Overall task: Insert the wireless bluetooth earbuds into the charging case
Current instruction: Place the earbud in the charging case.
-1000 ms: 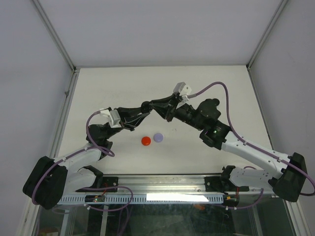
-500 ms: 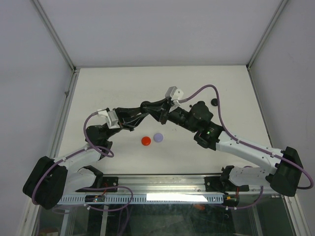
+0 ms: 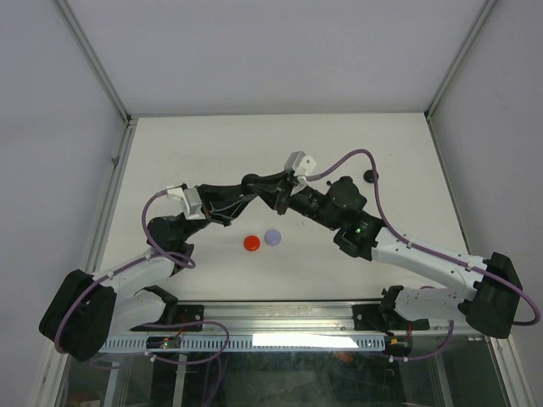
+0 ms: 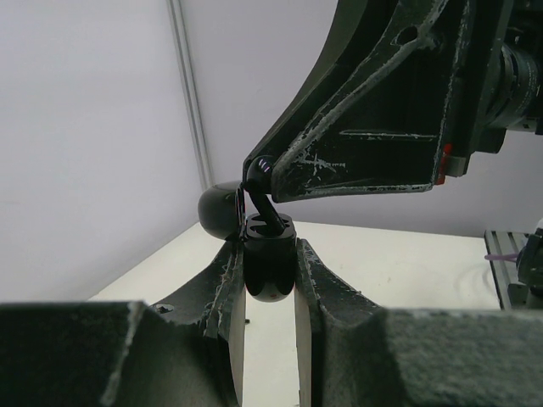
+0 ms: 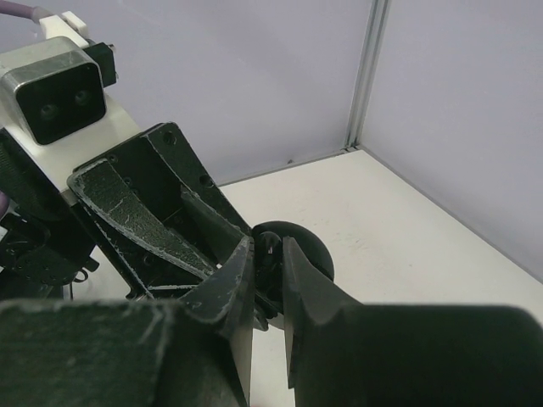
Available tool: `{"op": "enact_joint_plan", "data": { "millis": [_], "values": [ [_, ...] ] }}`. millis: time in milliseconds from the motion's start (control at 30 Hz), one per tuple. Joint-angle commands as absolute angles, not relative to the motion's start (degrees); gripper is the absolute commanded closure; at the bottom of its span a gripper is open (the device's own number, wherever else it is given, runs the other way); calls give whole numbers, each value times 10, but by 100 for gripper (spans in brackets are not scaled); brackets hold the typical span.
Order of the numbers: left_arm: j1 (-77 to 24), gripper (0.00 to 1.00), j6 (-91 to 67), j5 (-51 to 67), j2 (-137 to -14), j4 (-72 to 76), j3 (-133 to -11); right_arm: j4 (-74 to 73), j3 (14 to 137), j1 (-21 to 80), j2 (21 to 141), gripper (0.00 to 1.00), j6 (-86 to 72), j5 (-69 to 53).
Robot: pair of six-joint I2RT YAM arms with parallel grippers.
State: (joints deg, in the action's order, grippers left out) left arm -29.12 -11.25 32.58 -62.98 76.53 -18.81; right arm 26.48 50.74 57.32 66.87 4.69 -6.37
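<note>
L gripper [image 4: 270,254] is clamped on the black case [image 4: 270,280], lid flipped open to one side, looks lifted off the table [image 3: 170,144] approx mid-workspace. R gripper [image 5: 267,257] pinches a black earbud [image 4: 264,202] right over it. Stem tip pokes into the case slot, head not seated afaict. Red disc [image 3: 252,242] & lilac disc [image 3: 272,237] lie just beside each other on the table, nearer the arm bases than the grippers.
</note>
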Motion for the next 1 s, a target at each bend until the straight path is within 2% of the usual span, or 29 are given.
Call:
{"op": "enact_joint_plan", "data": {
  "millis": [0, 300, 967],
  "values": [
    [-287, 100, -148, 287, -617, 805, -193, 290, 508, 580, 660, 97, 61, -59],
    [-287, 100, -170, 241, -611, 784, -196, 277, 508, 585, 658, 97, 67, -61],
    [-287, 100, -118, 241, -604, 772, -190, 182, 563, 598, 690, 97, 69, -56]
  ]
}}
